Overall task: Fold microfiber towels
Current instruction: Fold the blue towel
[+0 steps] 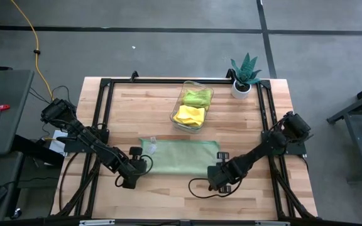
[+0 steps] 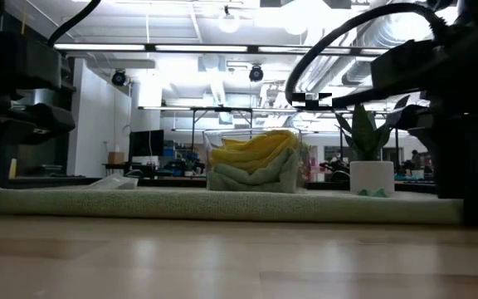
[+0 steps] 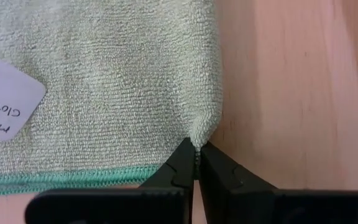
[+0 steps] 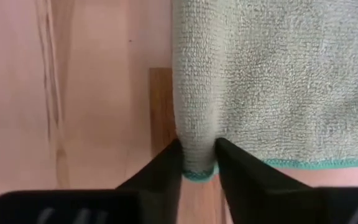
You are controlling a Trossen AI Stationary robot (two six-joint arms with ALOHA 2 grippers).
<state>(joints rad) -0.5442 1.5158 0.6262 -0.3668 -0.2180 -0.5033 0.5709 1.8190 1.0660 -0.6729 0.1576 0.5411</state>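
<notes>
Now you can see a clear bin standing at the far middle of the table. It holds two folded towels: a lime green towel in the far part and a yellow towel in the near part, both touching each other. In the low view the yellow one rises a little above the rim, with a paler towel under it, but you cannot tell there which compartment each fills. A potted plant stands just beside the bin, at the far right corner.

Nearer to you, a pale mint green towel lies flat on the wood, folded into a long strip between the two arms. A white label with handwriting lies on it near the left end.

Your left gripper is at the near left corner of this towel. Its fingers are clenched, pinching a small tuft of the hem.

Your right gripper is at the near right corner. Its fingers stand on both sides of the folded edge and are closing, not yet gripping the cloth.
</notes>
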